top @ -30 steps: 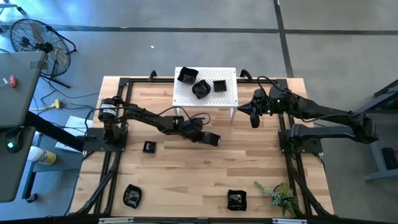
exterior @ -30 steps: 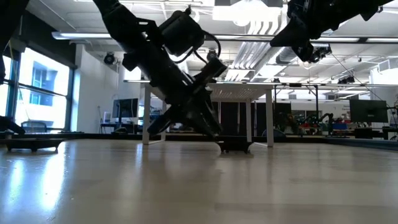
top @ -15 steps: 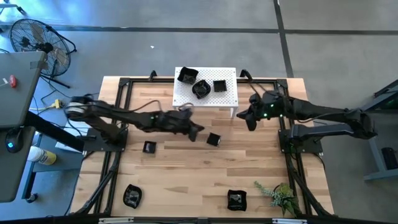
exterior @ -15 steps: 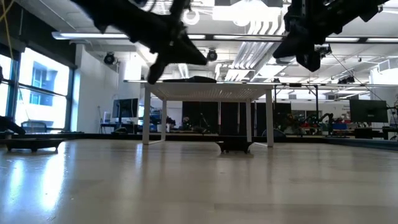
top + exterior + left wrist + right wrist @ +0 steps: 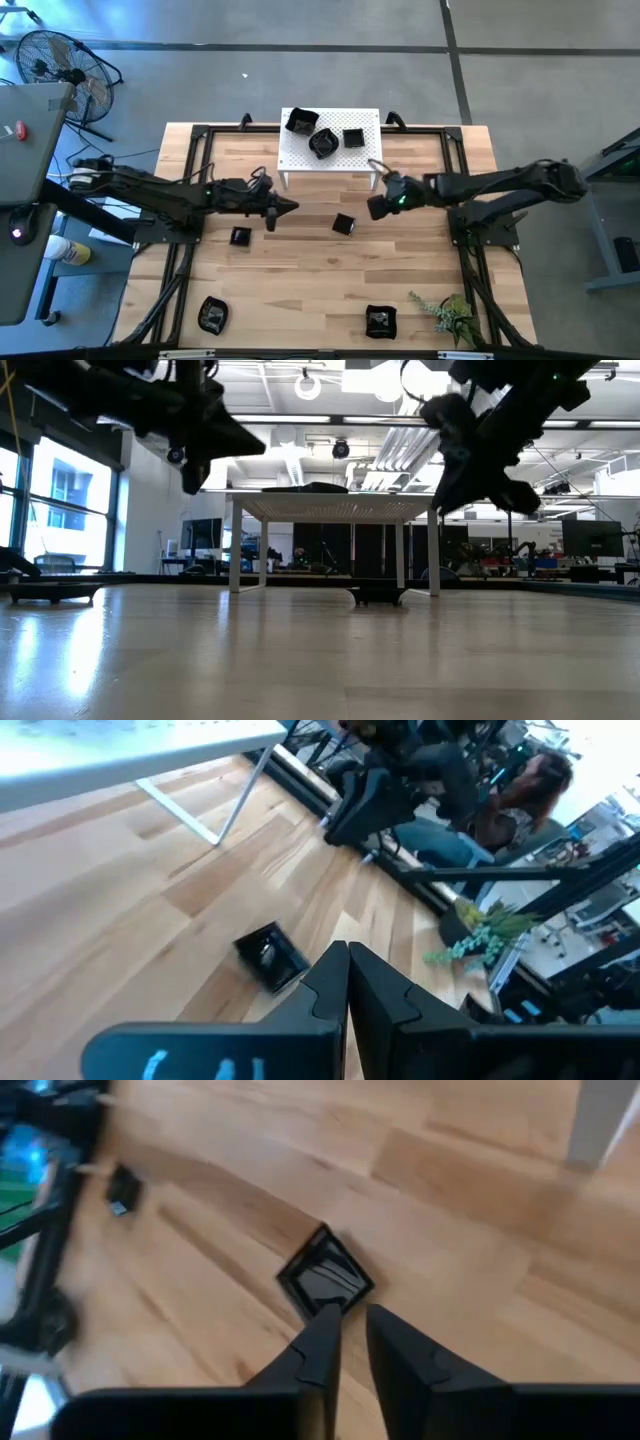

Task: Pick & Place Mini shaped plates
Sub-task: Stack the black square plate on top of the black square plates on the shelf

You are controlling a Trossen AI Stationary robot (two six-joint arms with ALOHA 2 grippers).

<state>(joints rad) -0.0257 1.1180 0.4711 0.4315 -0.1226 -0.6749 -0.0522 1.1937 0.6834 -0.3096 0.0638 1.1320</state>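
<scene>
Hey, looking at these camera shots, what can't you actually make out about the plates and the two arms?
- Plates on the white stand: low view looks up from below the top, so only one dark hump shows.
- Two front-edge plates: high view, too small to tell shape.
- Right tool: blurred in the low view.
- Left tool: shut, empty; it is clearly well above the table.

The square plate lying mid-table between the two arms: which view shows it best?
Right wrist view: the square plate fills the middle, rim and glossy well clear. Left wrist view shows it smaller, the high view a dark speck, and the low view a thin edge-on sliver.
</scene>
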